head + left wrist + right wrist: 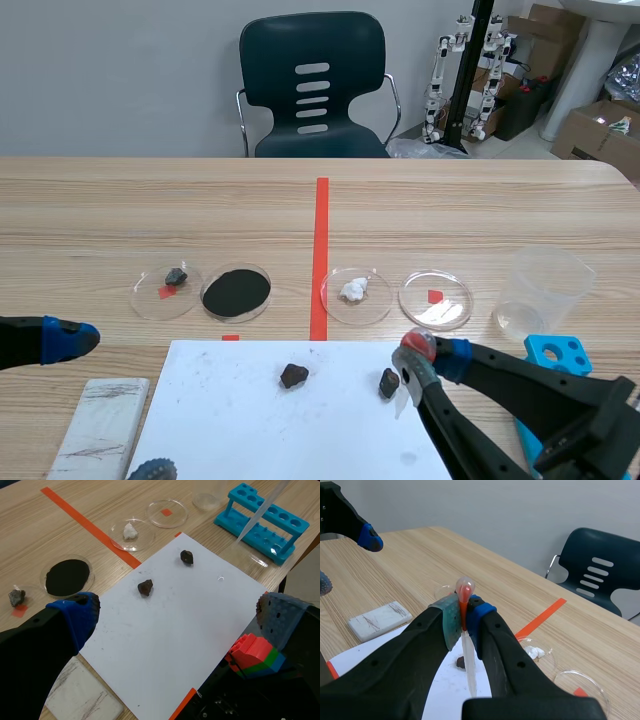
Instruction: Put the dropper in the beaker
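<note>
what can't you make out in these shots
1. Blue plastic test-tube rack: scene view, mostly hidden behind the right arm.
2. Clear plastic dropper: left wrist view, bulb cut off by the edge.
3. Clear plastic beaker: left wrist view, upper part cut off by the edge.

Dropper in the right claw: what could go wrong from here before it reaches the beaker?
1. The right claw grips the dropper just under its bulb, so the long tube could swing or slip.
2. The beaker is clear and looks light; a tip catching its rim might tip it.
3. The blue rack stands close beside the beaker and could be knocked.
</note>
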